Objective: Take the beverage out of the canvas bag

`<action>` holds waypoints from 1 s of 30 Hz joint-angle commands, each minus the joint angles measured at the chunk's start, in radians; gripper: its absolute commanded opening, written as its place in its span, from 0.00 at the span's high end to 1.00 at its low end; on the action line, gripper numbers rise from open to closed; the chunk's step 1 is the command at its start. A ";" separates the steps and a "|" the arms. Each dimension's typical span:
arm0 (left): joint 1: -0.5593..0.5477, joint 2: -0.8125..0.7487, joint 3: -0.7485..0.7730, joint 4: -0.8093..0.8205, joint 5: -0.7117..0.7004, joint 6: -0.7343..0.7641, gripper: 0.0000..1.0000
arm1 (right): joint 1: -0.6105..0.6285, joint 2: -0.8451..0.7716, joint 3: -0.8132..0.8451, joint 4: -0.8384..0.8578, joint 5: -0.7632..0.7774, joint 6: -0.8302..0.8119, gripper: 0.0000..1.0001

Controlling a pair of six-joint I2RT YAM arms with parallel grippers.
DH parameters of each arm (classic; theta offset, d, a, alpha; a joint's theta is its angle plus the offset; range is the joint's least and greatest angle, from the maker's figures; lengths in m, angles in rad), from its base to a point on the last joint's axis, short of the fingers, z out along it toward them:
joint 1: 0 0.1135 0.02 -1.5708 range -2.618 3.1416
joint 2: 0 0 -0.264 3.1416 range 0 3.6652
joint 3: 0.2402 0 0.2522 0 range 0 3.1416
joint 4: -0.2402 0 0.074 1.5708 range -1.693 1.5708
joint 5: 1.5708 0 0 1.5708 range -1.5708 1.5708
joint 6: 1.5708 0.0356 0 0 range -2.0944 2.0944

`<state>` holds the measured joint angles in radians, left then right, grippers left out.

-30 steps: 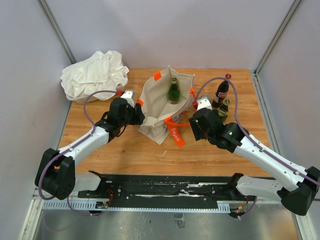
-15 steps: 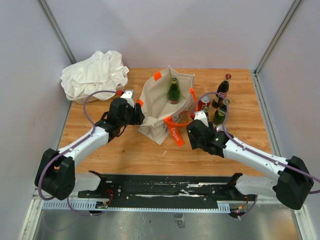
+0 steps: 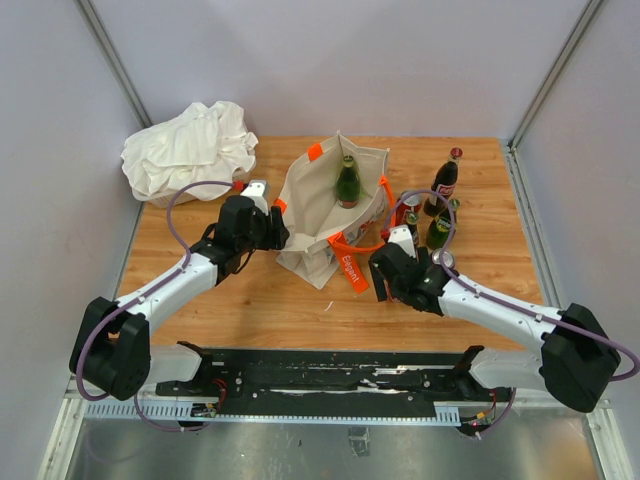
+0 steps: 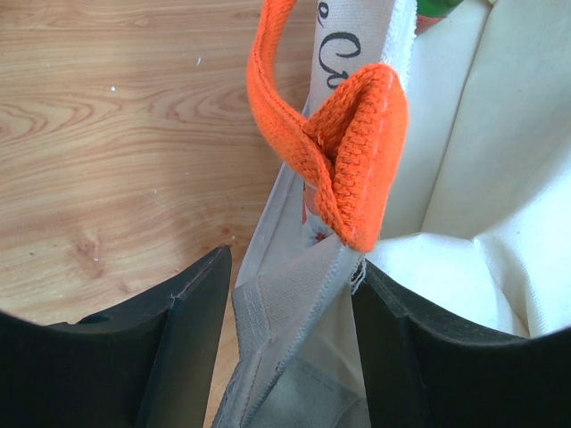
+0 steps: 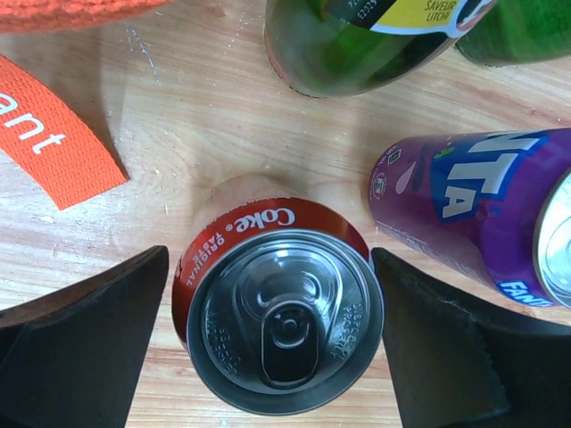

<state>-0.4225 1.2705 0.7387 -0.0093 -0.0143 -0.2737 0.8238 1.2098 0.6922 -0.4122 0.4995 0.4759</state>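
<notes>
The cream canvas bag (image 3: 322, 215) with orange handles stands open at mid table. A green bottle (image 3: 347, 183) stands upright inside it. My left gripper (image 3: 273, 226) is part open around the bag's left rim (image 4: 294, 294), just under an orange handle (image 4: 352, 152). My right gripper (image 3: 405, 247) points down, right of the bag, jaws wide apart. In the right wrist view a red Coke can (image 5: 278, 308) stands on the wood between its fingers (image 5: 89, 348), with a thin gap on the left side. The gripper hides that can in the top view.
A purple Fanta can (image 5: 464, 209) and a green bottle (image 5: 357, 45) stand close around the Coke can. Another red can (image 3: 411, 204), a green bottle (image 3: 440, 228) and a cola bottle (image 3: 445, 180) stand right of the bag. The orange strap tag (image 3: 352, 272) lies in front. A white cloth heap (image 3: 190, 148) lies far left.
My right gripper has come down toward the table. The left arm has not moved.
</notes>
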 commanded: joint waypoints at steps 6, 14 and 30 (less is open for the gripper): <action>-0.003 -0.003 -0.004 -0.031 -0.030 0.022 0.40 | -0.003 -0.026 0.162 -0.110 0.054 -0.063 0.02; -0.004 -0.001 -0.010 -0.022 -0.033 0.018 0.40 | 0.025 -0.100 0.431 -0.139 0.119 -0.275 0.05; -0.004 -0.020 -0.007 -0.016 -0.032 0.006 0.58 | -0.009 0.250 0.806 0.188 -0.122 -0.532 0.48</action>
<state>-0.4225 1.2686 0.7387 -0.0090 -0.0311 -0.2749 0.8299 1.3418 1.4178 -0.2657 0.4778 0.0017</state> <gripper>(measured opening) 0.446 0.517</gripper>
